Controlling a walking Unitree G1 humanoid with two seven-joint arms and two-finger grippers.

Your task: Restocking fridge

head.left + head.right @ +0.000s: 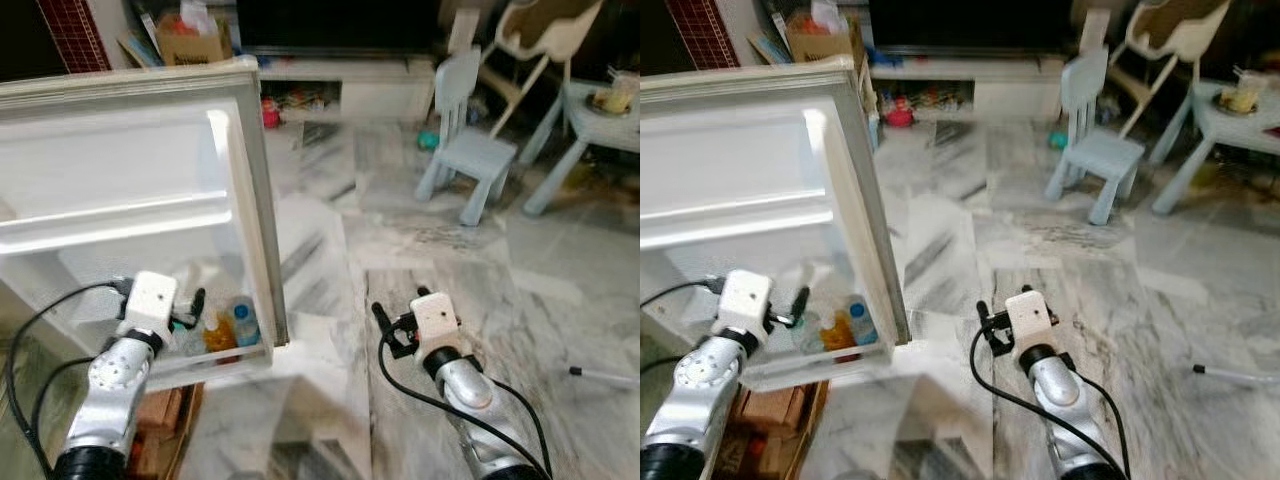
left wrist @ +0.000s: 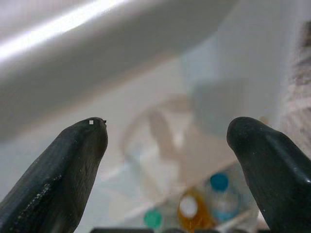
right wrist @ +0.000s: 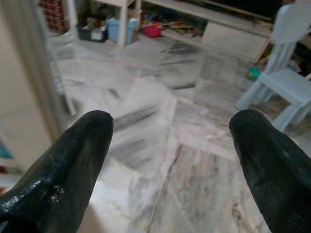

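My left gripper (image 1: 190, 305), fingers spread and empty, sits just left of the upright bottles (image 1: 232, 328) in the door shelf (image 1: 215, 365) (right gripper (image 1: 385, 325) also open, empty, farther right).

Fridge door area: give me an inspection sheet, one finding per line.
Surface: grey-veined marble floor.
Job's things: open fridge door; bottles stand in its bottom shelf.
Clutter: pale stick-like object with a black tip on the floor.
Grippers: left gripper open, at the door shelf; right gripper open, empty, above the floor.
Cables: black cables loop along both arms.
Surroundings: pale blue child's chair, low TV unit.
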